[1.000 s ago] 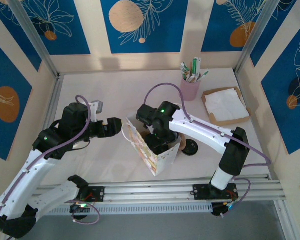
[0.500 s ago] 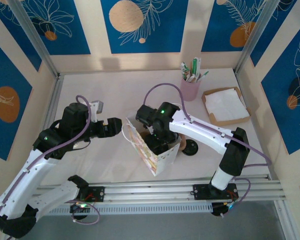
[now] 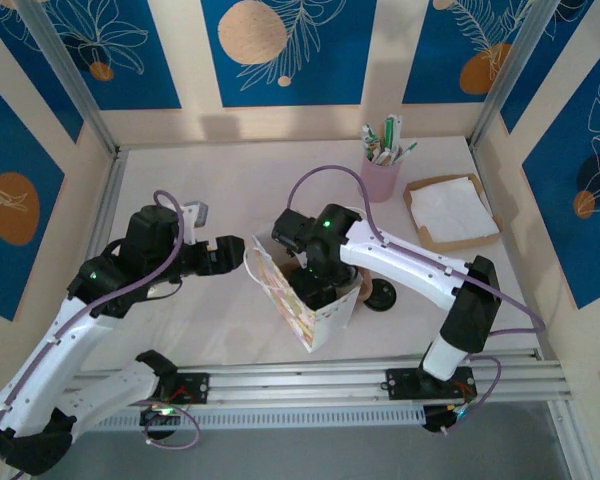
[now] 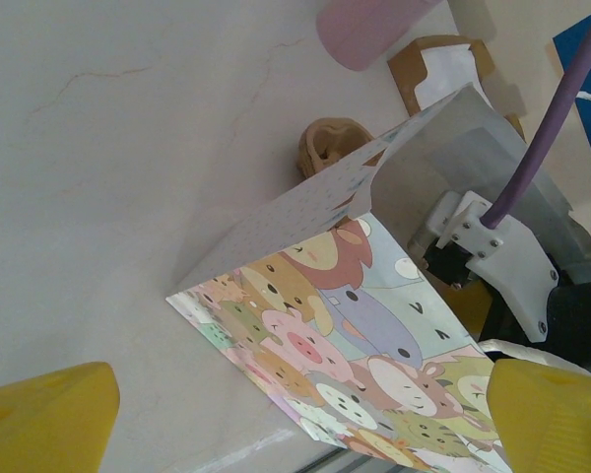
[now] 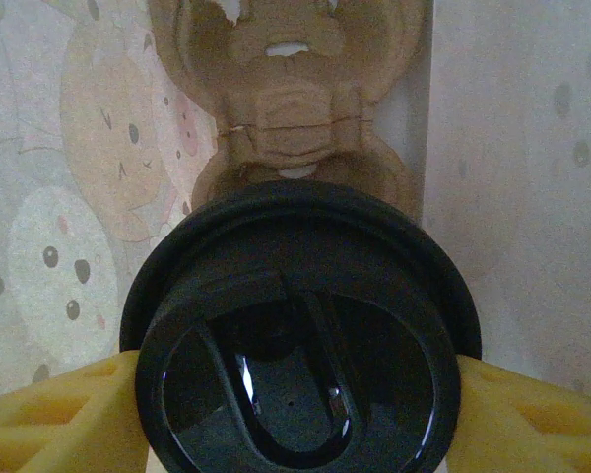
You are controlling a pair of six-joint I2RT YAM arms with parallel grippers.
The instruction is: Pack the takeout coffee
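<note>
1. Position of the takeout coffee (image 5: pixel 300 374): the right wrist view looks straight onto its round, glossy black plastic lid. The paper body under the lid is hidden. It sits between the walls of the cartoon-animal printed paper bag (image 3: pixel 298 310).
2. Right gripper (image 5: pixel 297 419): its yellow fingers (image 5: pixel 49 424) press on the lid rim from either side, pinching the cup at the top. In the top view the right gripper (image 3: pixel 315 283) reaches down into the bag mouth.
3. Deciding relation: the cup's long axis runs along the gripper's line of reach, lid toward the wrist and base away. The brown moulded-pulp carrier (image 5: pixel 291 108) lies just beyond the lid's far edge, lower in the bag. Whether the base already rests in one of its sockets cannot be told. By judgement, what is left is a straight lowering and release.
4. Left gripper (image 4: pixel 305 394): jaws spread wide, holding nothing, facing the bag's printed side (image 4: pixel 355 345). It stands just beside the bag's left edge. The right arm is the nearer; it alone has the cup.
5. Comparison with the top views of the previous second: both arms, the bag and the jaw spreads look almost unchanged; no clear descent is visible.
</note>
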